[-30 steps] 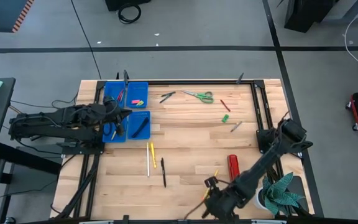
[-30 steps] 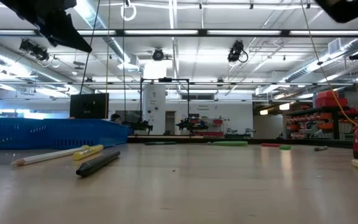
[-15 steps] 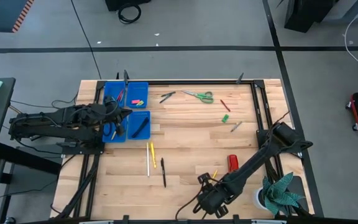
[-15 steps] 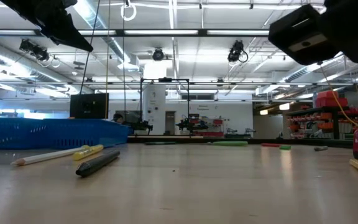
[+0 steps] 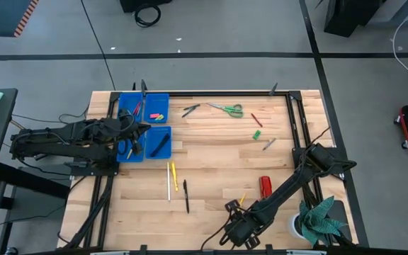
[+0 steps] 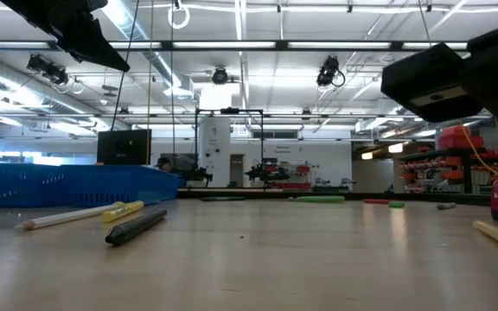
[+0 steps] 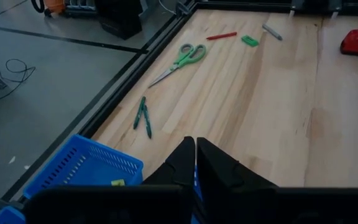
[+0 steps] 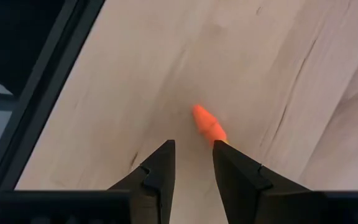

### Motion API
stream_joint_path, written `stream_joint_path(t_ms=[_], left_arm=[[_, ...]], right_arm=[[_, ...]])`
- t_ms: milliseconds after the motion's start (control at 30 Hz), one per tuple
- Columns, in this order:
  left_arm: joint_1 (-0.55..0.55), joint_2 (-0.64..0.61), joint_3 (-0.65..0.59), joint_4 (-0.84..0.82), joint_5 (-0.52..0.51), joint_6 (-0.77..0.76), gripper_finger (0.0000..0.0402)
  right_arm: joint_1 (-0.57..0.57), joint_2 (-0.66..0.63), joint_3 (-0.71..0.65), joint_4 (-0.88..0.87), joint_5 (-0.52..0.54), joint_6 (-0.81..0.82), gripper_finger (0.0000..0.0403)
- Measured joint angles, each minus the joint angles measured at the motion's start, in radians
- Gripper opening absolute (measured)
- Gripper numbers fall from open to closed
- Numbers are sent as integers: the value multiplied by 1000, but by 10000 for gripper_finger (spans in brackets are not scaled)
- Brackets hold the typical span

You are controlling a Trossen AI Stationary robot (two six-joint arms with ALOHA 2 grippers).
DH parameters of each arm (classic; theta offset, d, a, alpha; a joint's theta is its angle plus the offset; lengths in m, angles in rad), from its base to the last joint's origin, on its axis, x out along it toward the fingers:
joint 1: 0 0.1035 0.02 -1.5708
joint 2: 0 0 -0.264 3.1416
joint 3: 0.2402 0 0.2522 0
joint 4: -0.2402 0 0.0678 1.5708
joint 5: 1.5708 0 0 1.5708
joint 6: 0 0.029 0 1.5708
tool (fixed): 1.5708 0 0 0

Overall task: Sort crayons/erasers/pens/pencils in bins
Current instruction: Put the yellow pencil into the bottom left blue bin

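Wooden table (image 5: 211, 156), framed by dark rails, seen from above; a workshop hall with ceiling lights fills the background of the low view.

Left side: my left gripper (image 5: 142, 137) hovers over the bins (image 5: 144, 125), its jaws closed on nothing, the two fingers (image 7: 185, 163) pressed together in the left wrist view. Bright-blue bins sit in a block at the table's far left corner; one holds a dark pen (image 5: 159, 145), another holds small yellow and pink pieces (image 5: 156, 114), which I take to be erasers.

Near edge: my right gripper (image 5: 234, 225) is low at the table's near edge, jaws apart and gripping nothing. In the right wrist view an orange pencil (image 8: 209, 124) tip lies on the wood just ahead of the gap between my fingers (image 8: 159, 169); whether they touch it I cannot tell.

Loose items, centre: a white pencil (image 5: 168, 181), a yellow pencil (image 5: 174, 176) and a black pen (image 5: 186, 196) lie near one another. Right of them stands a red stapler (image 5: 265, 185).

Far edge: two dark-green pens (image 5: 190, 110), green-handled scissors (image 5: 226, 108), a red crayon (image 5: 257, 120), a green eraser (image 5: 257, 134) and a grey stick (image 5: 268, 144).
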Motion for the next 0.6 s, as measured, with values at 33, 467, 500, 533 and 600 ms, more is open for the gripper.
stream_joint_path(t_ms=[33, 467, 500, 533, 600], left_arm=[[0, 0, 0, 1, 0, 0, 27], [0, 0, 0, 0, 0, 1, 19], [0, 0, 0, 0, 0, 1, 21], [0, 0, 0, 1, 0, 1, 22], [0, 0, 0, 0, 0, 2, 25]], right_arm=[[-1, 1, 0, 9, 1, -6, 115], [-4, -20, 0, 62, 38, -76, 115], [-4, -19, 0, 68, 52, -94, 115], [-6, -16, 0, 79, 60, -115, 115], [-14, -13, 0, 88, 72, -163, 115]])
